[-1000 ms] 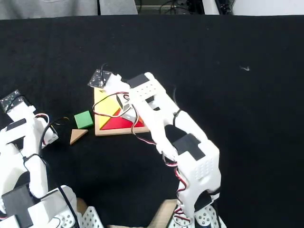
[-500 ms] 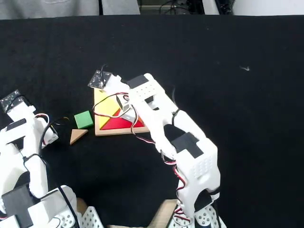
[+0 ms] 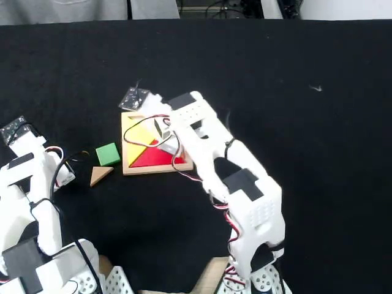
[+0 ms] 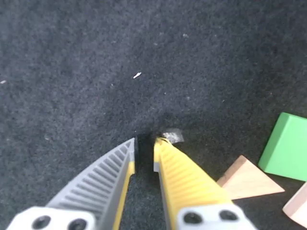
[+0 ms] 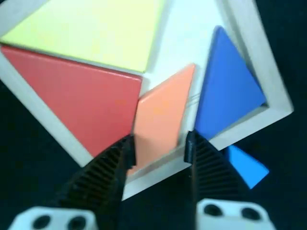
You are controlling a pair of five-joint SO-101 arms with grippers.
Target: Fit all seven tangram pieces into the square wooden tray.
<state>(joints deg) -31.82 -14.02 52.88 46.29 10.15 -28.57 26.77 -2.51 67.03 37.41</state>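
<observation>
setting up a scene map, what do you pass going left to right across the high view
left arm → green square piece → square wooden tray → right arm's base. The plain wooden triangle is left out, since it overlaps the green piece sideways.

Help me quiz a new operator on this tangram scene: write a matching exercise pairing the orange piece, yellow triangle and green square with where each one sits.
Things:
1. orange piece
2. yellow triangle
3. green square

Places:
A. on the table, outside the tray
B. in the tray, between the jaws of the right gripper
C. in the tray, clear of the jaws

Pairs: 1-B, 2-C, 3-A
</observation>
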